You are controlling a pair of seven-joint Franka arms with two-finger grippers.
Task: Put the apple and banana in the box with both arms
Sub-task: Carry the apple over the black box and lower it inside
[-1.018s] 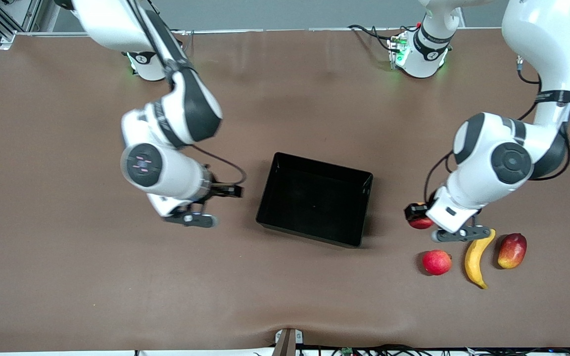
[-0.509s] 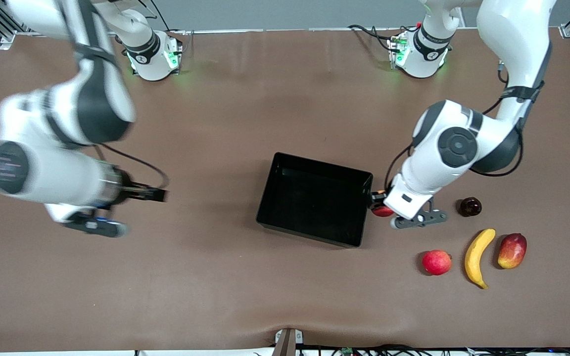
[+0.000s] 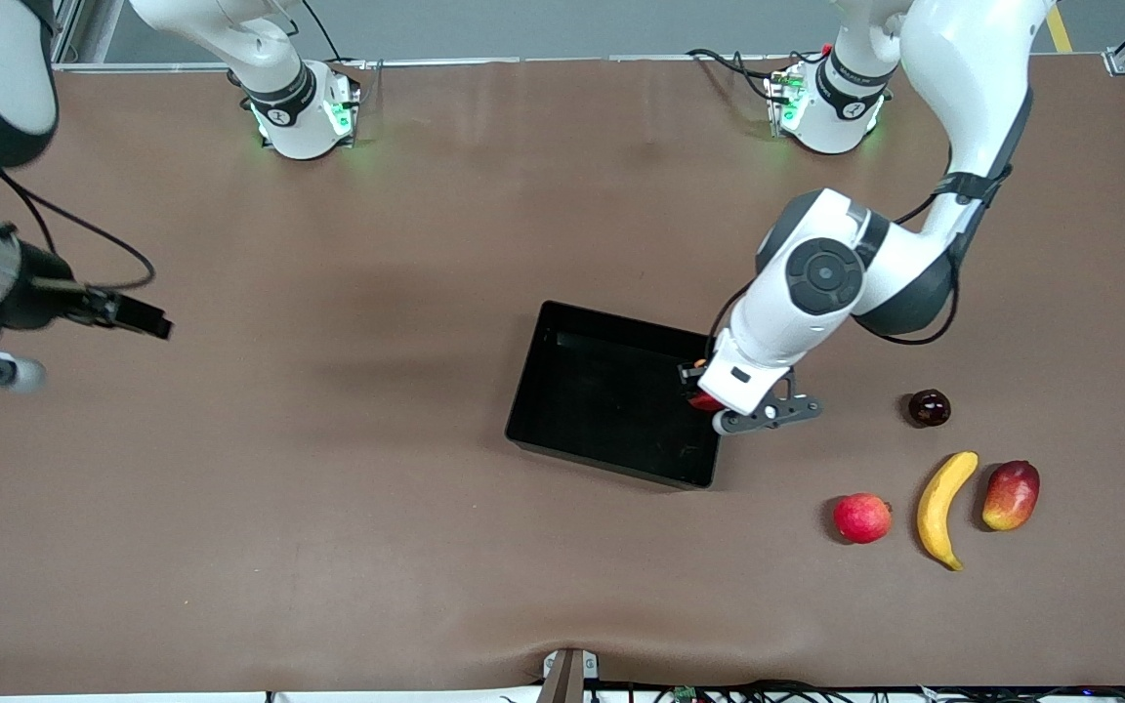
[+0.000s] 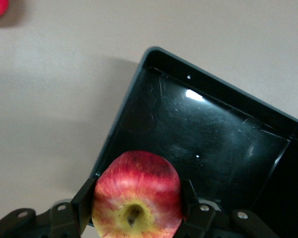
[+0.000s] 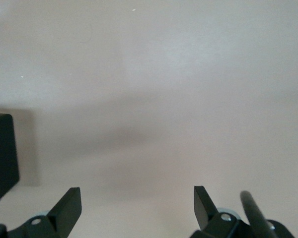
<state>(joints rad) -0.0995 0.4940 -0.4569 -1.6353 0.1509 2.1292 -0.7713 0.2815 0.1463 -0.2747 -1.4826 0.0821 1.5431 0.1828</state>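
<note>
The box [image 3: 611, 391] sits mid-table and nothing lies on its glossy black floor, which the left wrist view shows bare apart from reflections. The left gripper [image 3: 704, 391] hangs over the box's edge at the left arm's end, its fingers [image 4: 84, 201] clamped on the apple [image 4: 136, 196]; the apple is up in the air, its yellowish stem dimple facing the wrist camera, with the box's wall and floor directly under it. In the front view only a sliver of the red fruit shows beneath the wrist.

The banana [image 3: 943, 506] lies on the table toward the left arm's end from that gripper and nearer the front camera, well apart from the box. A pink-red round fruit [image 3: 861, 517] lies beside the banana on the side toward the box, a mango [image 3: 1011, 495] on its other side, and a dark round fruit [image 3: 929, 407] rests just farther from the camera than the banana.

The right gripper [image 5: 137, 208] is moving over bare table at the right arm's end, well apart from the box, its fingers spread wide and holding nothing.
</note>
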